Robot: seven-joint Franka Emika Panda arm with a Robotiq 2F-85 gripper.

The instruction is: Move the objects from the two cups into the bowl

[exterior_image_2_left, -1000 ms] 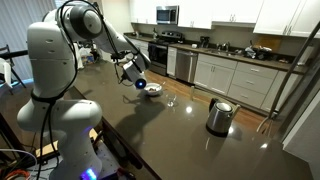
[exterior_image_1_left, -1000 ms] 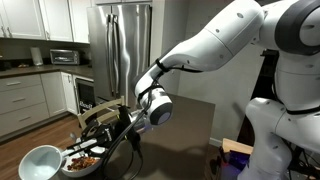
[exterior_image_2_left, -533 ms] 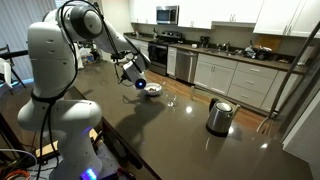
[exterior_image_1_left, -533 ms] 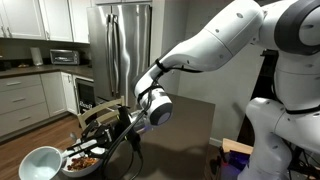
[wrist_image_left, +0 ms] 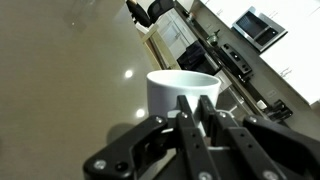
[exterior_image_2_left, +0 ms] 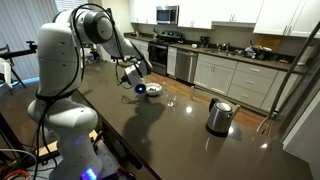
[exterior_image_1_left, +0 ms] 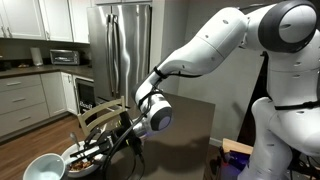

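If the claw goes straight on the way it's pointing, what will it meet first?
Nothing close that shows; the claw already holds the white cup: in the wrist view it stands directly ahead of the shut claw, tips overlapping its rim.

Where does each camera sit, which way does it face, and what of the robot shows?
Exterior view, low at counter level: faces the fridge; arm and tool show.
Exterior view, raised beside the robot: faces along the counter to the cabinets; torso and arm show.
Wrist view: looks along the tool, shut on the white cup.
Both exterior views share the bowl.
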